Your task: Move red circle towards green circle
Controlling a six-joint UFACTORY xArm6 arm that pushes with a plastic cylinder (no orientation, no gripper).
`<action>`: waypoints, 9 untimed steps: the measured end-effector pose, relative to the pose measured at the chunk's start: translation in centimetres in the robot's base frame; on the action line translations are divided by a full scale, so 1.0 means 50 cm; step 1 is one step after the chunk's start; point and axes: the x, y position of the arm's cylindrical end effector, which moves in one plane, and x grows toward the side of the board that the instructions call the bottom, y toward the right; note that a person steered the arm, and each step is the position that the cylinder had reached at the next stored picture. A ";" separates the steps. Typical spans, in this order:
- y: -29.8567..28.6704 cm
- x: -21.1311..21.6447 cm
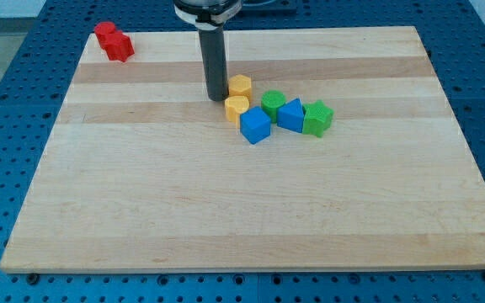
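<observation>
The end effector, a jawless rod, rests my tip (pixel 216 96) beside the yellow blocks (pixel 239 85), with the red circle (pixel 104 32) far to its left and the green circle (pixel 273 103) right, so a direct sweep risks scattering that cluster.

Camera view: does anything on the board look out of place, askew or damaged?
Nothing looks damaged or spilled. The red blocks sit at the wooden board's top-left corner, one partly over the edge, far from the green round block in the central cluster. My tip is beside the yellow blocks, not near the red ones.
</observation>
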 end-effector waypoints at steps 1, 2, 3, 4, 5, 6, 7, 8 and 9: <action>-0.064 0.000; -0.252 -0.008; -0.448 -0.052; -0.502 -0.096; -0.502 -0.181; -0.498 -0.315; -0.488 -0.320; -0.412 -0.282; -0.288 -0.202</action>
